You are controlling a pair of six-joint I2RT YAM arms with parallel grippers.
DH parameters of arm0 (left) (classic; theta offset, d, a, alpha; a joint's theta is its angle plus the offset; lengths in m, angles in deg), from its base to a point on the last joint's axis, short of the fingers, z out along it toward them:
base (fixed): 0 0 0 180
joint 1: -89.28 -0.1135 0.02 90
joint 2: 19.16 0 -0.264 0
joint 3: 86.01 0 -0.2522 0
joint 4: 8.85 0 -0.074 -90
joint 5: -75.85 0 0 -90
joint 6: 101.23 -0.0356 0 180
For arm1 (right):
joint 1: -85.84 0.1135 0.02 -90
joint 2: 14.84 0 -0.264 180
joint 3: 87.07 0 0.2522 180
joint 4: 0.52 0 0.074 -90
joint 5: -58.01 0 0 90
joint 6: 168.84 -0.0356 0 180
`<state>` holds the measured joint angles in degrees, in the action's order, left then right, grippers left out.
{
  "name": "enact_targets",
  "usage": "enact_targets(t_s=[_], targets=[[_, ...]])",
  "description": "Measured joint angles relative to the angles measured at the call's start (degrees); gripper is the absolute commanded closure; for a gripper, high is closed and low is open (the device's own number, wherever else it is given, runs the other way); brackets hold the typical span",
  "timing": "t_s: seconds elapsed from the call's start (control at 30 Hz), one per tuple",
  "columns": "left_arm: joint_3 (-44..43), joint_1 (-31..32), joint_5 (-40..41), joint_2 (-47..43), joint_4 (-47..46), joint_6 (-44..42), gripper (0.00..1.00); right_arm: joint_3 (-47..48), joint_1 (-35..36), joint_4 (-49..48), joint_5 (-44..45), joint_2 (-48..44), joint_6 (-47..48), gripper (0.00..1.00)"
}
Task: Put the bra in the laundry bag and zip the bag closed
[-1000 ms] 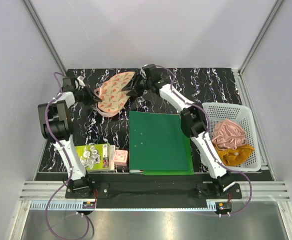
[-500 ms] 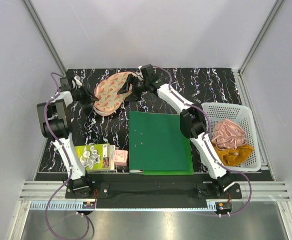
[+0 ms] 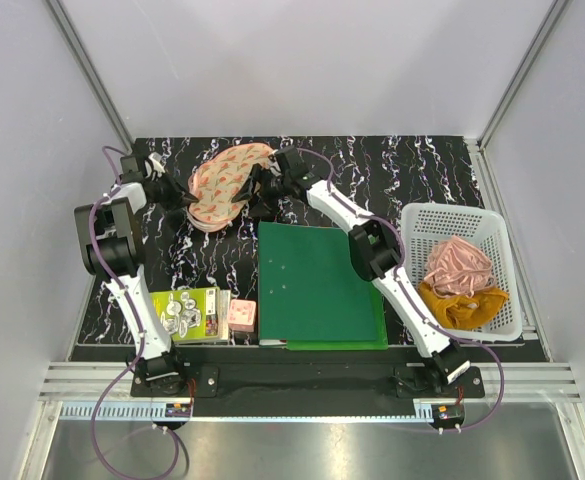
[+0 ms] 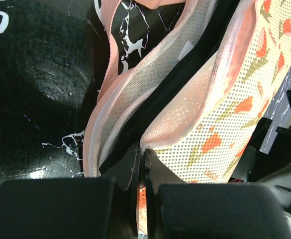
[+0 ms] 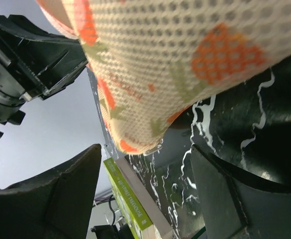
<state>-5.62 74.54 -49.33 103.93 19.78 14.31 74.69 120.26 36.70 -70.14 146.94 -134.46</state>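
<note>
The bag (image 3: 230, 183) is seen lying on the black marbled surface (image 3: 412, 165) at the far side, between the two end effectors. The left end effector (image 3: 179, 196) is closed on the bag's left edge. In the left wrist view its fingers (image 4: 125, 174) are pinched together on the rim of the mesh wall. There the bag's two halves are parted, and the bra (image 4: 177, 82) is seen as a black strip inside the gap. The right end effector (image 3: 262, 186) is held open at the bag's right edge. In the right wrist view it is spread wide under the printed mesh, and contact cannot be told. A green folder (image 3: 317, 285) lies just in front of the bag, and a basket (image 3: 452, 209) stands at the right.
</note>
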Motion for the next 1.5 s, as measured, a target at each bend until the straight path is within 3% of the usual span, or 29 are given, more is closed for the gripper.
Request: enact_targets(t_s=[0.3, 0.37, 0.43, 0.47, 0.5, 0.53, 0.63, 0.73, 0.8, 0.83, 0.87, 0.93, 1.07, 1.1, 1.17, 1.3, 1.5], targets=[[-0.8, 0.0, -0.1, 0.5, 0.4, 0.4, 0.97, 4.3, 1.4, -5.0, 2.1, 4.4, -2.3, 0.27], [-0.8, 0.0, -0.2, 0.5, 0.5, 0.6, 0.96, 4.4, 2.1, -6.6, 2.8, 4.9, -3.3, 0.35], [-0.8, 0.0, -0.2, 0.5, 0.6, 0.7, 0.79, 4.4, 2.7, -8.1, 3.3, 5.4, -4.3, 0.47], [-0.8, 0.0, -0.2, 0.5, 0.6, 0.7, 0.73, 4.4, 3.0, -8.9, 3.7, 5.6, -5.0, 0.62], [-0.8, 0.0, 0.0, 0.5, 0.7, 0.7, 0.67, 4.4, 3.3, -9.8, 4.2, 5.7, -5.9, 0.66], [-0.8, 0.0, 0.2, 0.5, 0.9, 0.8, 0.57, 4.4, 3.6, -10.6, 4.6, 5.8, -7.0, 0.67], [-0.9, -0.1, 2.1, 0.3, 2.1, 1.0, 0.45, 4.4, 4.2, -12.5, 5.6, 5.9, -10.9, 0.68], [-0.8, -0.1, 5.7, -1.7, 4.8, 1.4, 0.42, 4.4, 4.3, -13.9, 6.1, 5.9, -14.4, 0.69], [-0.2, -0.1, 8.5, -4.4, 6.4, 1.5, 0.34, 4.1, 4.4, -14.6, 6.4, 5.9, -16.1, 0.69], [0.7, -0.1, 10.0, -6.6, 7.2, 1.4, 0.23, 3.7, 4.4, -15.1, 6.7, 5.8, -16.8, 0.69], [1.9, -0.2, 11.8, -9.5, 7.9, 1.5, 0.2, 2.9, 4.4, -15.5, 7.1, 5.7, -17.4, 0.69], [6.0, -0.2, 15.2, -16.7, 8.5, 1.7, 0.21, 0.9, 4.4, -16.1, 7.5, 5.4, -18.3, 0.69], [15.7, 0.5, 21.1, -33.6, 9.2, 1.8, 0.36, -2.4, 4.4, -16.0, 8.4, 5.2, -19.9, 0.69], [17.7, 1.0, 21.7, -36.8, 9.1, 1.7, 0.44, -2.7, 4.4, -15.9, 8.6, 5.2, -20.3, 0.69], [21.9, 3.5, 22.9, -41.9, 7.9, 1.0, 0.47, -2.8, 4.4, -15.8, 8.8, 5.1, -21.2, 0.69], [30.9, 11.8, 23.3, -45.1, 3.1, -0.5, 0.54, -4.1, 4.4, -15.3, 9.2, 3.2, -22.9, 0.68], [38.6, 19.3, 26.2, -44.4, -2.6, -1.8, 0.47, -7.8, 4.4, -14.2, 10.1, -1.3, -26.5, 0.7]])
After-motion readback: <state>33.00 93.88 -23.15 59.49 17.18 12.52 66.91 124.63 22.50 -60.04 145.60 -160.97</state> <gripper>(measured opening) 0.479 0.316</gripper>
